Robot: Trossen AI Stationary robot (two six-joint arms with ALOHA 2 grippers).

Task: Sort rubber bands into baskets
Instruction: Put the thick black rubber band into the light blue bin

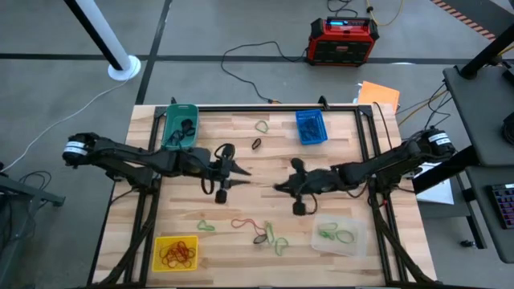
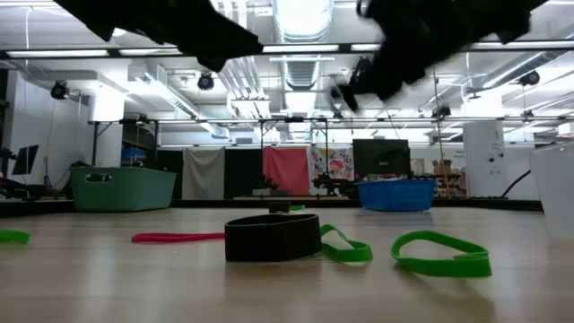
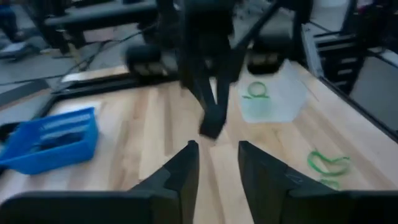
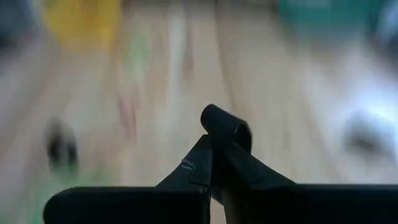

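- Where the pale wooden slatted worktop [image 1: 241, 201] carries them, four small shallow plastic baskets sit near its corners: a teal basket [image 1: 179, 126], a blue basket [image 1: 311, 127], a yellow basket [image 1: 175, 252] and a translucent clear basket [image 1: 338, 235].
- Loose rubber bands lie on the bare wood: one green loop [image 1: 262, 126] and one black loop [image 1: 257, 144] between the teal and blue baskets, and a cluster of green loops, a red loop [image 1: 243, 223] and a black band [image 1: 260, 238] between the yellow and clear baskets; the exact number in the cluster is hard to tell.
- Seen from table height, the bands are thin flat elastic strips lying on edge; the black band [image 2: 272, 238] stands as a low ring, with two green loops just beside it.
- Dark bands lie in the teal basket, red-orange bands in the yellow one, green bands in the clear one; the blue basket's contents cannot be told.
- Left gripper [image 1: 238, 170] hangs over mid-worktop, its two fingers [image 3: 180, 171] slightly apart with nothing between them.
- Right gripper [image 1: 283, 187], facing it and close by, is pressed together on a black rubber band loop [image 4: 227, 127] at its tip.
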